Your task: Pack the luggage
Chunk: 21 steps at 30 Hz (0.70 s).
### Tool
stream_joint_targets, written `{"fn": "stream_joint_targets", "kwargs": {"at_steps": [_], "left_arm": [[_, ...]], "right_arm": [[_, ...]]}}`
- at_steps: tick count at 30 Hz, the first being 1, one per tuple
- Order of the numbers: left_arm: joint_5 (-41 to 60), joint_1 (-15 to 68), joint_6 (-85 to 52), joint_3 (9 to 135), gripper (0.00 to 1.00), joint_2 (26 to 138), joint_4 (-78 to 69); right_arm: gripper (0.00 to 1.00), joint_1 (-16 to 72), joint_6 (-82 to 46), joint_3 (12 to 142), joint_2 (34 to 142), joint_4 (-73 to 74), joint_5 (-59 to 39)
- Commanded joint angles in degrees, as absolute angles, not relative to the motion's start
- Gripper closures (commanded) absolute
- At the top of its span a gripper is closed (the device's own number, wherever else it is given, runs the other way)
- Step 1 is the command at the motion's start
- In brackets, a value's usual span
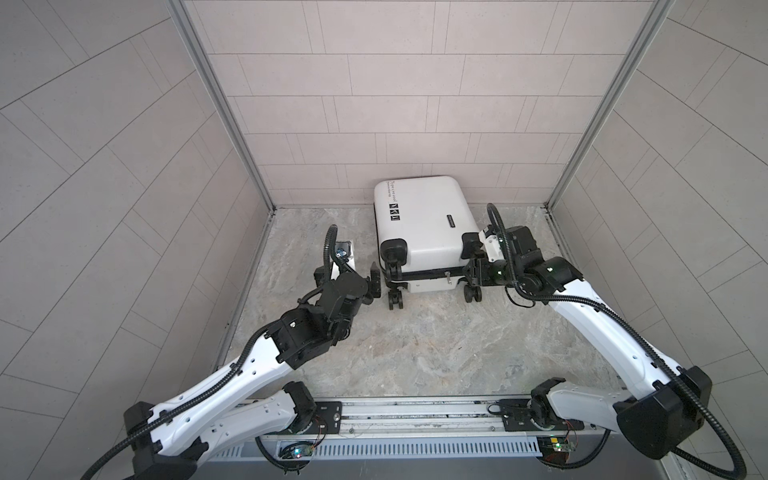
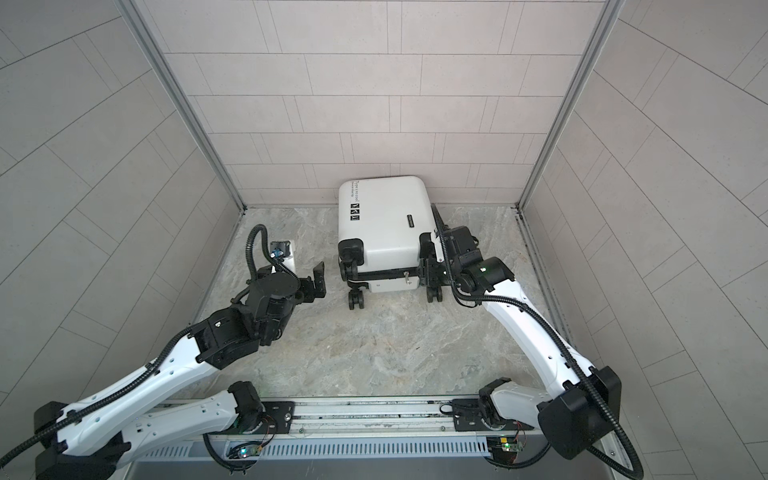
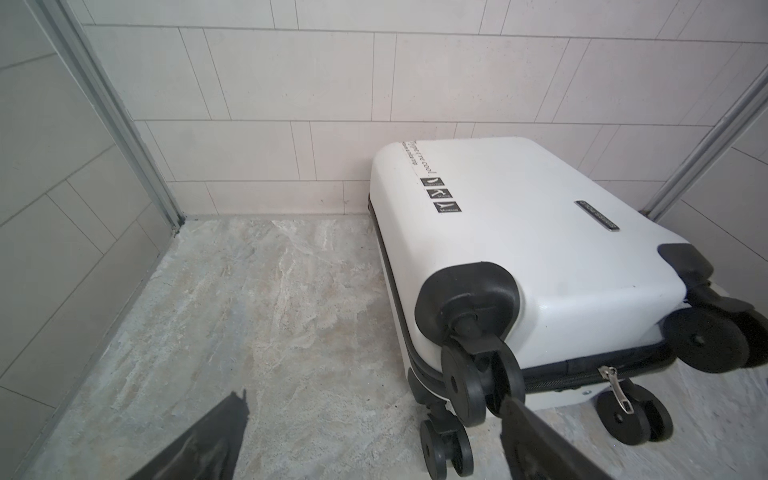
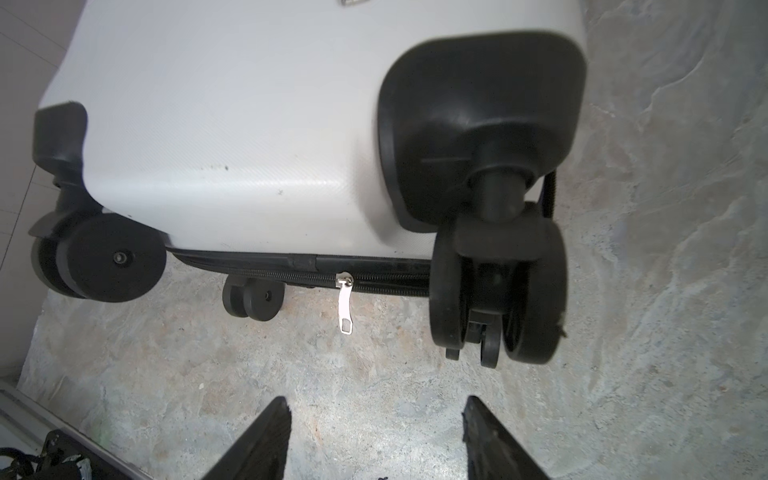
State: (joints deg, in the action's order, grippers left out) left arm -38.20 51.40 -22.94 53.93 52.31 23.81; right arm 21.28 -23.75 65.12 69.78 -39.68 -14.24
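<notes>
While the marbled desk [image 1: 415, 353] stretches bare in front of it, the luggage [image 1: 419, 220], a white hard-shell suitcase, lies flat on its broad face at the back. Its far end is against the tiled rear wall, its black wheels point toward the robot, and its lid is down. The left tool [image 1: 375, 282] hovers just beside the near-left wheel [image 1: 395, 297], fingers spread wide with nothing between them. The right tool [image 4: 376, 407] hangs close to the near-right wheel [image 4: 498, 291], fingers partly apart and likewise empty. It faces the black zipper band [image 4: 386, 279] and the small silver zipper pull [image 4: 345, 307], which dangles midway along the wheel end. Whether the zip is closed all the way round cannot be told from these views. The job looks to be at the zipper stage, and the hazards are small ones. The pull is thin and hangs free, so a pinch could miss it or slip off. The swivelling wheel beside it could catch a finger. A tug along the band, with nothing bracing the shell, could drag the case across the smooth desk rather than move the slider.
</notes>
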Motion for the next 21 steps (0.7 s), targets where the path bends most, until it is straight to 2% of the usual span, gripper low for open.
{"fn": "stream_joint_targets", "kwargs": {"at_steps": [1, 9, 21], "left_arm": [[-34.22, 51.06, -27.42, 55.11, 0.00, 54.53, 28.09], [-32.24, 50.98, -30.23, 57.36, 0.00, 63.58, 26.51], [-24.45, 48.19, -34.43, 58.92, 0.00, 74.48, 16.17]], "right_arm": [[0.32, 21.95, -22.76, 62.80, 69.71, -37.92, -16.06], [0.30, 22.41, -21.67, 59.11, 69.08, -36.51, -16.42], [0.29, 24.06, -23.59, 54.62, 67.76, -32.52, -16.81]]}}
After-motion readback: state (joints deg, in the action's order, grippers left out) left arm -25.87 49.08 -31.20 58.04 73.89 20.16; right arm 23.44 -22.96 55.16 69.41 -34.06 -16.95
